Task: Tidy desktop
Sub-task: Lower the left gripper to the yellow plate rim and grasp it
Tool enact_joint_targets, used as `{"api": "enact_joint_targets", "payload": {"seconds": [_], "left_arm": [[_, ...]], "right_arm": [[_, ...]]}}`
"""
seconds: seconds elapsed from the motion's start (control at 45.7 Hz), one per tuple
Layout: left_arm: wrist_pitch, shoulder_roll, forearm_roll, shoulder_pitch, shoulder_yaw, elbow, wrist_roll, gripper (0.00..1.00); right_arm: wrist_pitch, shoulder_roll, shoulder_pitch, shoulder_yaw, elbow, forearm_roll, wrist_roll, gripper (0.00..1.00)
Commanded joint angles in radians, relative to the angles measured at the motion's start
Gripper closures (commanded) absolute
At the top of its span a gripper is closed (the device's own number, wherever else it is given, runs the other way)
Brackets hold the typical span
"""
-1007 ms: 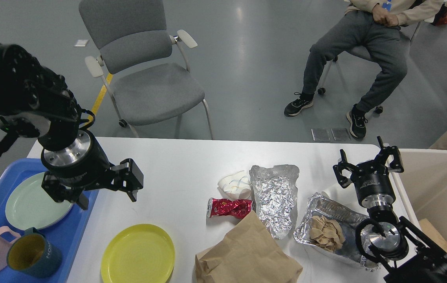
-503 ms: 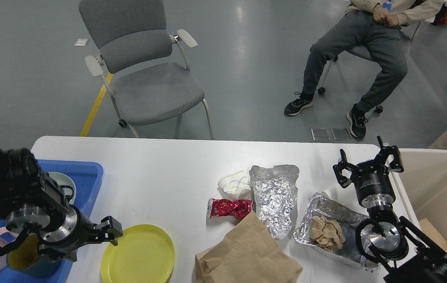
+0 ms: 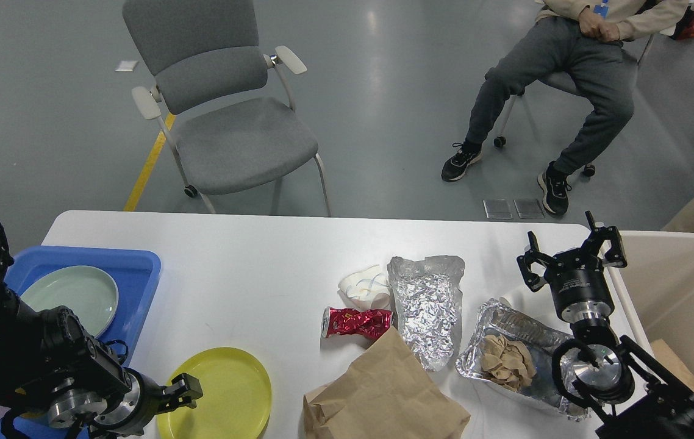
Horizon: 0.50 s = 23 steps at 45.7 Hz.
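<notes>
A: What has moved since a second ago?

B: The left gripper [image 3: 185, 390]. It was up over the tray [image 3: 139, 268] beside the green plate [image 3: 72, 292]; half a second ago it had dropped beside the yellow plate [image 3: 225, 390], and now it sits lower and nearer me, its fingers at that plate's left rim.

A: Is it holding the plate?

B: No, its fingers are apart. It is dark and seen nearly end-on, so I can't say whether the fingers touch the rim or only overlap it in this view.

A: And outward from there?

B: The green plate lies in the tray, now uncovered. The yellow plate rests on the desktop [image 3: 261, 256], near its front left, just right of the tray. Further right lie a crushed red can [image 3: 356, 322], white paper [image 3: 364, 285], a foil wrap [image 3: 429, 305], a brown bag [image 3: 383, 396] and a foil dish [image 3: 511, 341] with crumpled paper in it.

A: The right arm?

B: Unmoved. The right gripper [image 3: 572, 256] hangs with fingers spread, holding nothing, between the foil dish and the beige bin [image 3: 682, 286].

A: So what does it mean for the job?

B: I'd judge the yellow plate is the next piece, likely bound for the tray with the green one. The litter is untouched, so most of the tidying remains.
</notes>
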Motion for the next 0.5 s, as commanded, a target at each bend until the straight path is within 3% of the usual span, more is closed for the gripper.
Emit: {"api": "enact_joint_targets", "payload": {"seconds": [0.0, 0.306, 0.482], "left_arm": [[0.026, -0.004, 0.004, 0.003, -0.003, 0.003, -0.004, 0.18], [0.026, 0.013, 0.113, 0.014, 0.003, 0.0, 0.001, 0.5], [0.025, 0.058, 0.166, 0.014, 0.009, 0.0, -0.001, 0.55]], "right_arm": [[0.0, 0.0, 0.0, -0.001, -0.001, 0.0, 0.001, 0.0], [0.0, 0.0, 0.0, -0.001, -0.001, 0.0, 0.0, 0.0], [0.0, 0.0, 0.0, 0.001, -0.001, 0.0, 0.001, 0.0]]}}
